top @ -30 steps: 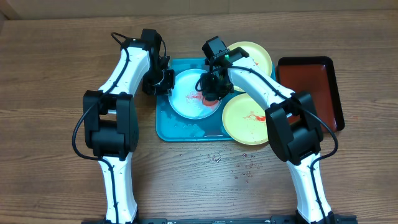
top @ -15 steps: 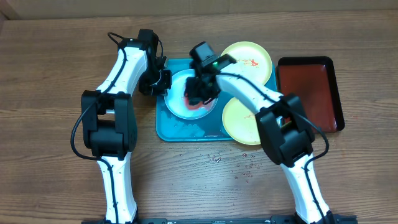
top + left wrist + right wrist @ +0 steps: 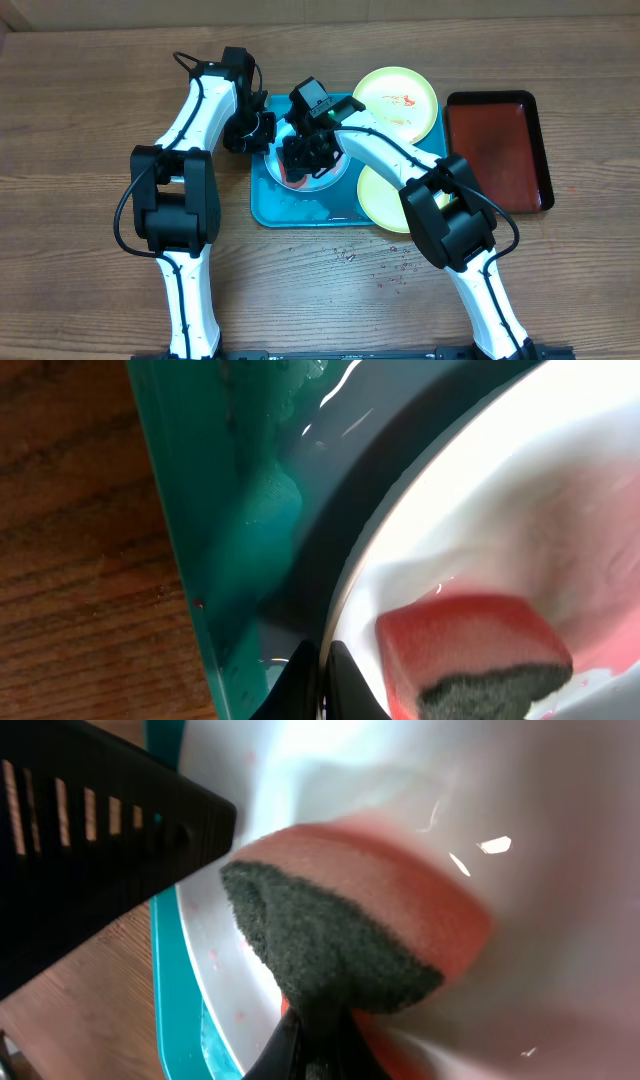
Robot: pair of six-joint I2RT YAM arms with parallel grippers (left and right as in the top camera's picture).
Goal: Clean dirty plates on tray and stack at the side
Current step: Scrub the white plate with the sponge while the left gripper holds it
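Observation:
A pale blue-white plate [image 3: 272, 168] lies on the left half of the teal tray [image 3: 300, 212]. At the plate's left edge my left gripper [image 3: 262, 135] is shut on the rim [image 3: 345, 585], its jaws pinched together over it. My right gripper [image 3: 300, 160] is shut on a red sponge [image 3: 400, 910] with a dark scouring side, pressed onto the plate's wet inside [image 3: 560, 870]. The sponge [image 3: 470, 650] also shows in the left wrist view. Two yellow-green plates sit at the tray's right side: one at the far right [image 3: 397, 95] with a red smear, one nearer [image 3: 380, 200] partly under my right arm.
A dark red tray with a black rim [image 3: 497, 150] stands on the wooden table to the right. Water drops speckle the table [image 3: 395, 270] in front of the teal tray. The left gripper's black body [image 3: 90, 850] is close beside the sponge.
My right gripper has slid the sponge leftward across the blue-white plate, toward the left gripper. The left gripper has kept its hold on the rim.

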